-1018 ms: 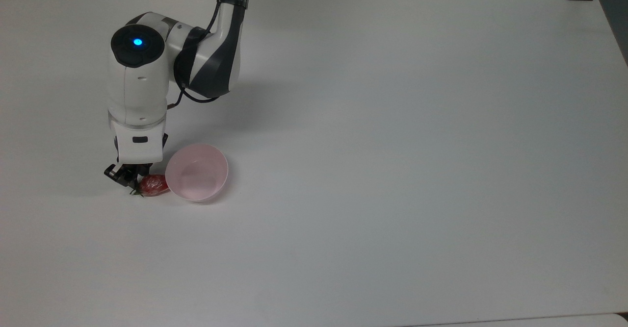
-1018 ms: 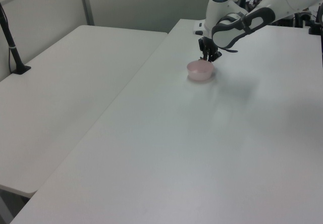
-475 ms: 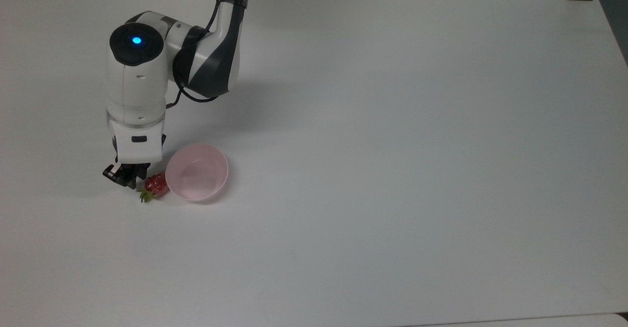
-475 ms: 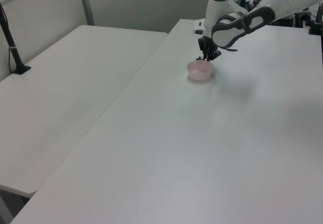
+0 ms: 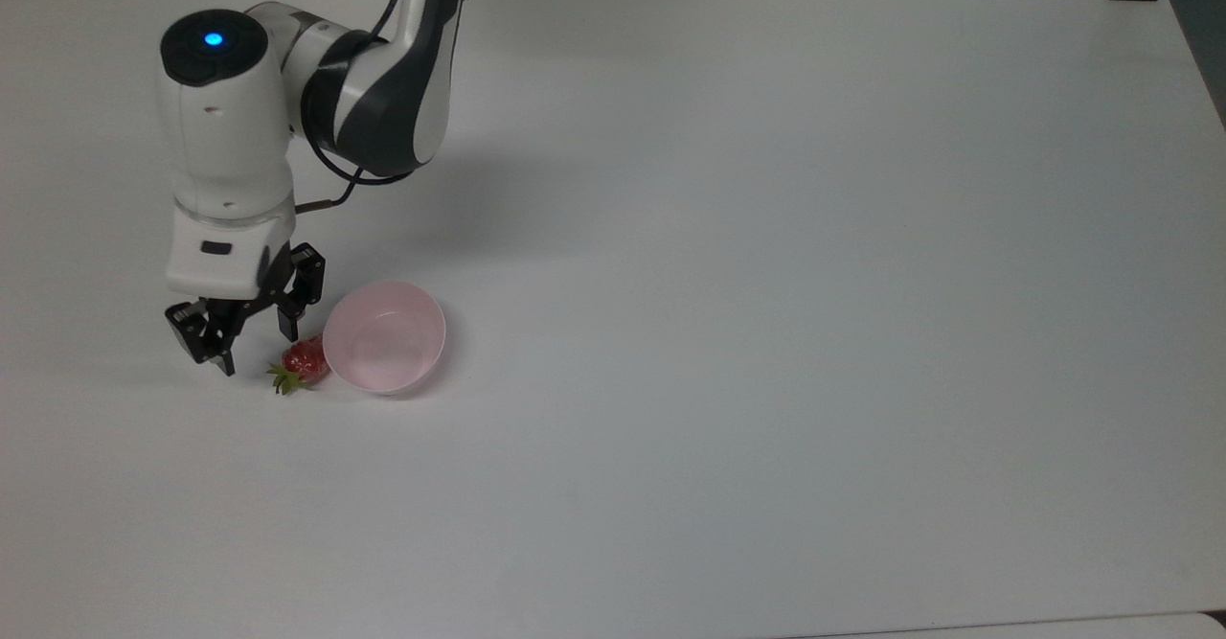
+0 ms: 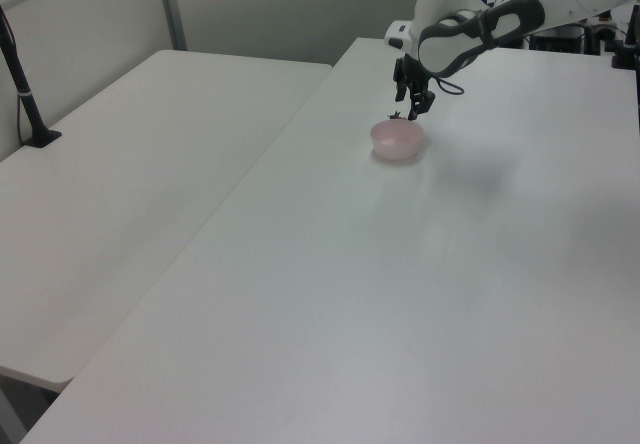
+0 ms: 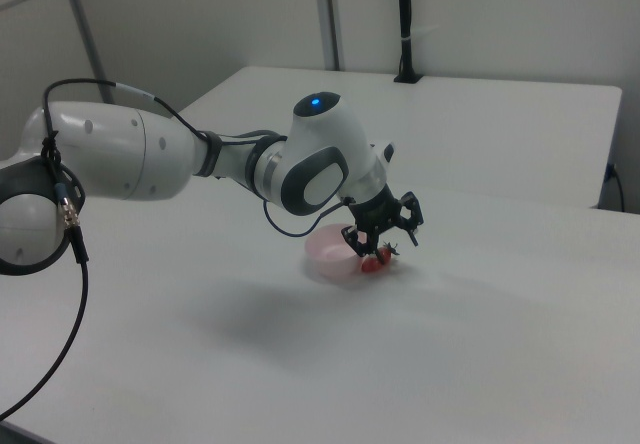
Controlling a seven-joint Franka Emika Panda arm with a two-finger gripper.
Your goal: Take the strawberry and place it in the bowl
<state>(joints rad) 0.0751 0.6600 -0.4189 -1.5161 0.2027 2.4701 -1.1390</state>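
So basically nothing's done yet on this one. The strawberry [image 5: 306, 362] is lying on the table [image 5: 766, 332], pressed right up against the outside of the bowl [image 5: 384, 336], on the top view's left side of it, with its green leafy end pointing away from the bowl toward the top view's lower left. The bowl's inside looks plain and empty, so the berry definitely hasn't gone in. The gripper [image 5: 249, 318] is hanging above the table just beside the strawberry, off to the top view's left of it and not touching it, with its fingers spread apart and nothing between them. In the right view the gripper [image 7: 384, 226] sits just over the strawberry [image 7: 376, 259], with the berry peeking out by the bowl's rim. In the left view the gripper [image 6: 413, 99] is clearly lifted above the bowl [image 6: 397, 139], and the berry is too small there to make out properly. What's left is pretty much the whole job: line up over the berry, come down, close on it, lift, shift a tiny bit over the rim and let go. My guess is the awkward part is that the berry is snug against the bowl wall, so one finger has barely any room on that side and could easily nudge the bowl or roll the fruit away instead of catching it. Coming in across the berry's narrow width looks like the safer bet to me.
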